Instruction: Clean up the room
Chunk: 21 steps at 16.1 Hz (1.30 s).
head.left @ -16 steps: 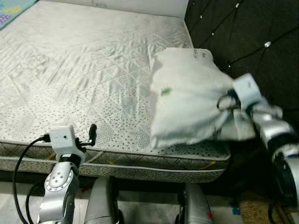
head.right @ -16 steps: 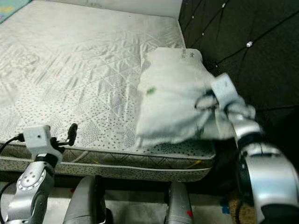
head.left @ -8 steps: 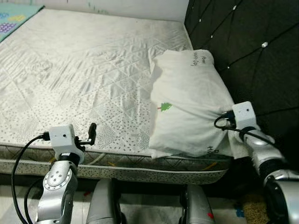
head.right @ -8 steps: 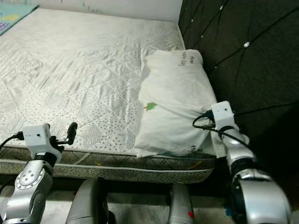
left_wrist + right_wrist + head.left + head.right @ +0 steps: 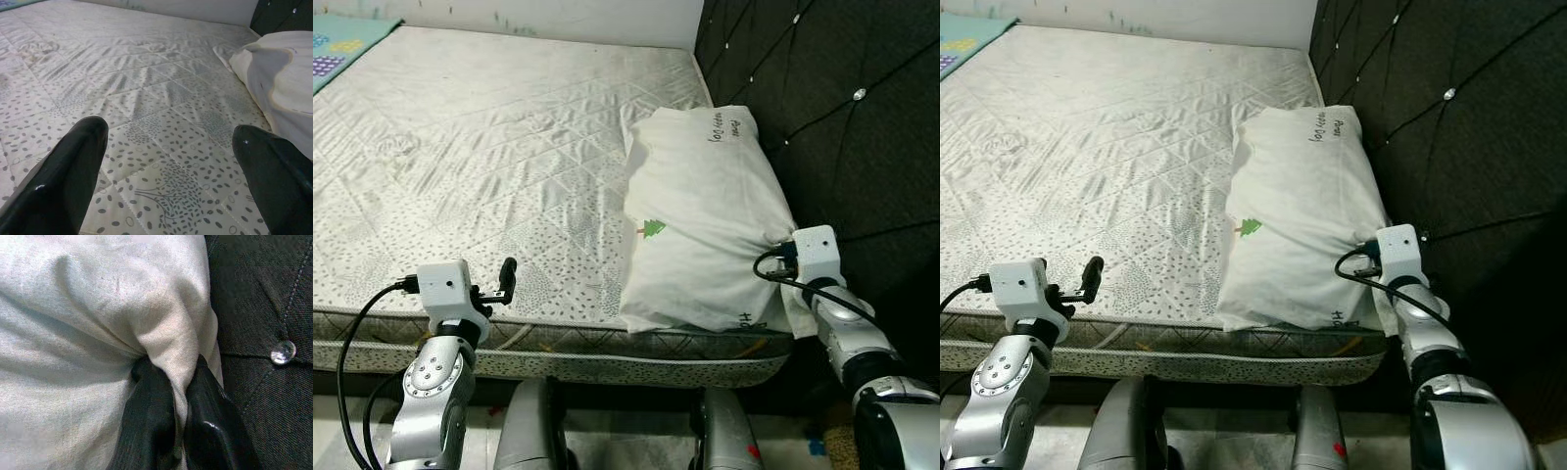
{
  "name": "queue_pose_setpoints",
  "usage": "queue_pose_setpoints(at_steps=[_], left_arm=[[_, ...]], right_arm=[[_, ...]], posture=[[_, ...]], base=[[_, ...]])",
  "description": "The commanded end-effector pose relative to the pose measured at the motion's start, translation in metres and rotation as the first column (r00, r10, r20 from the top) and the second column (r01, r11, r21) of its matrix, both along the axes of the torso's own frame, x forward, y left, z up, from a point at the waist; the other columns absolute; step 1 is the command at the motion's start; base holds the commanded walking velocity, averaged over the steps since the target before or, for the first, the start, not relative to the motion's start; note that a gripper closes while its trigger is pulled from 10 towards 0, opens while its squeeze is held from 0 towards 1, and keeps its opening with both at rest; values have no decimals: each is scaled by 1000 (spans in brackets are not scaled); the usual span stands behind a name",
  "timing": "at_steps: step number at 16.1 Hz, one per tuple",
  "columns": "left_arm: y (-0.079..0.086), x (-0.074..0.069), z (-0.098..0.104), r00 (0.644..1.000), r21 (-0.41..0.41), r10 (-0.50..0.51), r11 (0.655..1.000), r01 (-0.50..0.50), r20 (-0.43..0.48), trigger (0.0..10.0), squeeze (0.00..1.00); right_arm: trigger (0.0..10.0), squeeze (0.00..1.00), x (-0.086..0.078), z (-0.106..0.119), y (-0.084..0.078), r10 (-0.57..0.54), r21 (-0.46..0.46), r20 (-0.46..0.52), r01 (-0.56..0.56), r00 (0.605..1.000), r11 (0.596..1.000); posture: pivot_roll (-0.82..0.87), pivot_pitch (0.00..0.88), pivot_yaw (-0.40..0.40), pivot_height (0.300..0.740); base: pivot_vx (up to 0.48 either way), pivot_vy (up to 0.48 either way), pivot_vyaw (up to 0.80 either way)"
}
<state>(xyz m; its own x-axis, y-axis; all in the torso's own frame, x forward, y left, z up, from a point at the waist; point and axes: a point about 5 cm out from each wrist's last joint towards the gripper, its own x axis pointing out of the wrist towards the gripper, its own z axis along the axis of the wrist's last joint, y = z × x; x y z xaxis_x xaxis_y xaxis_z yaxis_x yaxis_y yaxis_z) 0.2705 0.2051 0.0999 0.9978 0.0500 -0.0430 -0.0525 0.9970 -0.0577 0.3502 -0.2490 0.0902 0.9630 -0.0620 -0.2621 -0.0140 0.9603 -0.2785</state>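
Note:
A white pillow (image 5: 700, 215) with a small green tree print lies flat on the mattress (image 5: 480, 147), along its right edge beside the dark headboard (image 5: 832, 108). My right gripper (image 5: 178, 382) is shut on a fold of the pillow's fabric at its near right corner; the black fingers (image 5: 151, 416) pinch the cloth between them. The right wrist camera block (image 5: 815, 253) sits at that corner. My left gripper (image 5: 168, 161) hovers open over the mattress's near edge, nothing between its fingers (image 5: 63, 171). The pillow's edge (image 5: 279, 83) shows to its right.
The tufted black headboard with shiny buttons (image 5: 282, 352) stands close against the pillow's right side. A patterned teal mat (image 5: 342, 34) lies at the mattress's far left corner. The bare quilted mattress stretches wide to the left of the pillow.
The pillow, lifted and blurred a second ago, has come down flat onto the mattress by the headboard. My right arm has lowered with it, still pinching the corner. The left arm has stayed put.

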Motion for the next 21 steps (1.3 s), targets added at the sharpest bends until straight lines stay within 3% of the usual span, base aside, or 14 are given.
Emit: queue_pose_setpoints(at_steps=[1,3,4,5,8,13,17,21], left_arm=[[-2,1,0,1000,11,-18,1000,18,-4,10000,0],[-3,1,0,1000,8,-18,1000,18,-5,10000,0],[-3,1,0,1000,7,-18,1000,18,-5,10000,0],[-3,1,-1,1000,5,-19,1000,19,-6,10000,0],[-4,0,-1,1000,-2,-18,1000,18,-8,10000,0],[-5,-2,-2,1000,-6,-14,1000,14,-6,10000,0],[-5,-8,-7,1000,-26,-11,1000,10,-21,10000,0],[-8,-9,-10,999,-32,-28,999,27,-31,10000,0]], right_arm=[[10000,0,1,0,6,4,14,11,-4,1000,1000],[10000,0,4,1,16,4,62,39,-7,999,998],[10000,322,4,1,18,7,58,41,-9,999,998],[10000,1000,4,-1,24,20,76,47,-23,999,997],[10000,1000,6,1,41,30,131,107,-44,994,990],[10000,1000,7,13,41,3,131,203,-30,979,991],[10000,1000,-8,15,42,-6,138,289,-35,957,990],[10000,1000,-24,7,58,-4,200,302,-59,953,978]], posture=[[7,28,0,577],[5,29,-3,577],[4,29,-4,577],[2,31,-5,577],[1,35,-8,577],[4,32,-14,577],[-10,26,-17,577],[-18,23,-11,577]], base=[[0,0,0],[0,0,0],[0,0,0],[0,0,0],[0,0,0],[0,0,0],[0,0,0],[0,0,0]])
